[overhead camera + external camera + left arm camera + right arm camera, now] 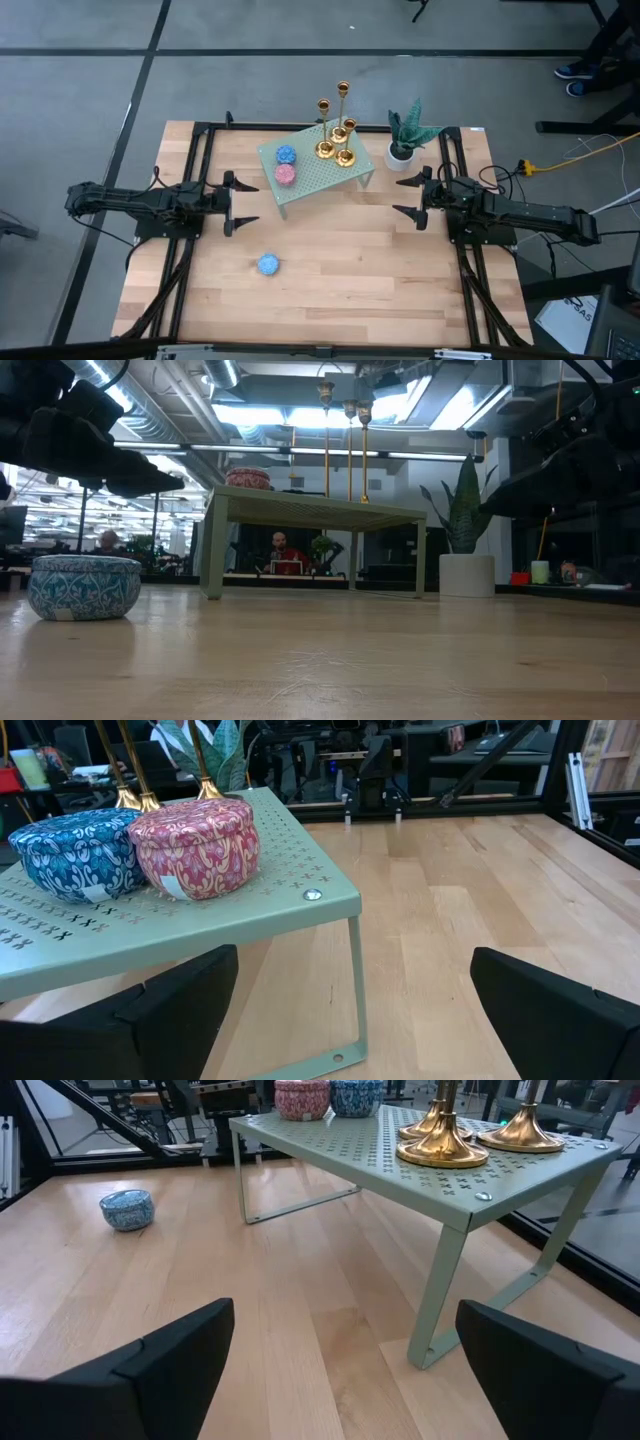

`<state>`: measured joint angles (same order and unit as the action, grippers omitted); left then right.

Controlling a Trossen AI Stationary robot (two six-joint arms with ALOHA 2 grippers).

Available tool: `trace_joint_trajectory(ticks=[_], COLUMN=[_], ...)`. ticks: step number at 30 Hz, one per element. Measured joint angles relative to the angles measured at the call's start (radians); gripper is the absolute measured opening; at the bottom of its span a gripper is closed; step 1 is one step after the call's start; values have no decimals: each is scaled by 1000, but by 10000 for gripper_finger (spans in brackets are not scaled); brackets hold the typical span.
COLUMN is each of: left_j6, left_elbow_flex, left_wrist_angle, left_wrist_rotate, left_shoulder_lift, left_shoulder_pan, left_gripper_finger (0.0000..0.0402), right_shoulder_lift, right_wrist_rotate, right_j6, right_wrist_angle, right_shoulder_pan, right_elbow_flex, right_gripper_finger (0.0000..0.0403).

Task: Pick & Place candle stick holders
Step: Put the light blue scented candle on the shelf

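I see pink [286,174] and blue patterned round tins [286,154] beside three upright gold metal candle stick holders [337,135] on the pale green perforated metal riser [315,180], stems vertical, left gripper [243,203] and right gripper [408,198] both spread, empty

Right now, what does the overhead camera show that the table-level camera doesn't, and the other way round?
Only the overhead view shows both arms whole, the left jaws and right jaws open, and all three candle stick holders down to their bases. Only the table-level view shows the room behind, with a seated person visible under the green shelf. Both show the shelf, the potted plant and the blue tin on the table.
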<state>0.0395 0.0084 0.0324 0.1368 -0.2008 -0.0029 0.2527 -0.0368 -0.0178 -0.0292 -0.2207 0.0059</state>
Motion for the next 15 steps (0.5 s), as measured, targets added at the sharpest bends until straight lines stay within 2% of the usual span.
trace_joint_trajectory(ticks=[11,15], left_j6=[-1,-123], left_elbow_flex=[0,0], left_wrist_angle=[0,1], left_wrist_rotate=[0,-26], left_shoulder_lift=[0,0], left_shoulder_pan=[0,-2], left_gripper_finger=[400,400], right_shoulder_lift=[0,0], right_wrist_rotate=[0,0], right_j6=[0,0], right_wrist_angle=[0,0], right_shoulder_pan=[0,0], right_elbow_flex=[0,0], right_gripper_finger=[385,385])
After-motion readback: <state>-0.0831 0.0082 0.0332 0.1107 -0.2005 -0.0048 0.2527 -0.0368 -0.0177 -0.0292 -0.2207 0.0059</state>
